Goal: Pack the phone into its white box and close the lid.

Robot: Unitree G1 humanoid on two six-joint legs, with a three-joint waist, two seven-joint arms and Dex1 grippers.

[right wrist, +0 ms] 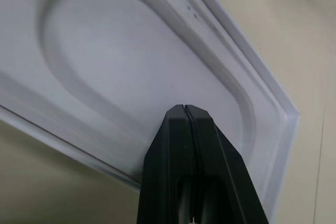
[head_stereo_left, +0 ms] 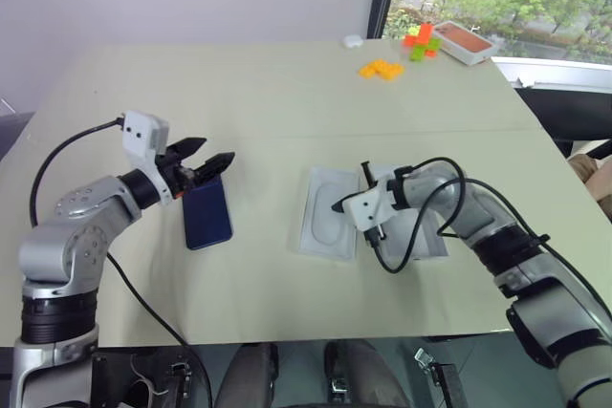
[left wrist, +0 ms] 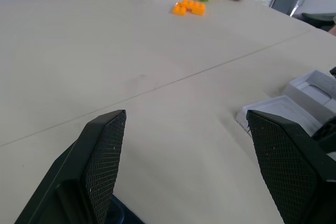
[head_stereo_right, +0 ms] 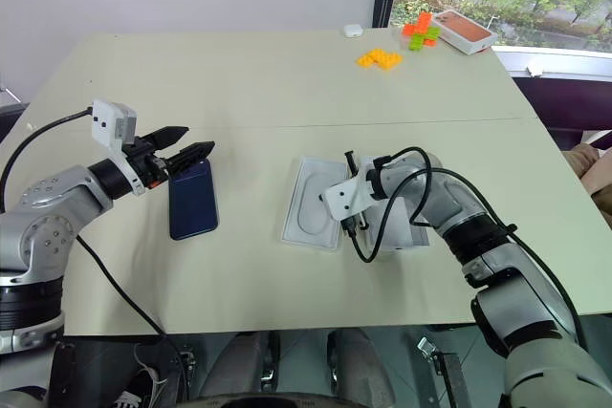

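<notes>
No legible text or labels anywhere.

the phone (head_stereo_left: 207,216) is glossy dark navy blue. the insert (head_stereo_left: 329,213) with the oval recess is plain white, and so is the deeper tray (head_stereo_left: 418,234) beside it. the tabletop (head_stereo_left: 287,102) is pale beige. both pincers have black fingers (left wrist: 104,156) with a fine mesh texture. the toy bricks (head_stereo_left: 381,69) are orange, the far cluster (head_stereo_left: 421,42) red, orange and green. the far box (head_stereo_left: 466,42) is white with a reddish-brown floor.
</notes>
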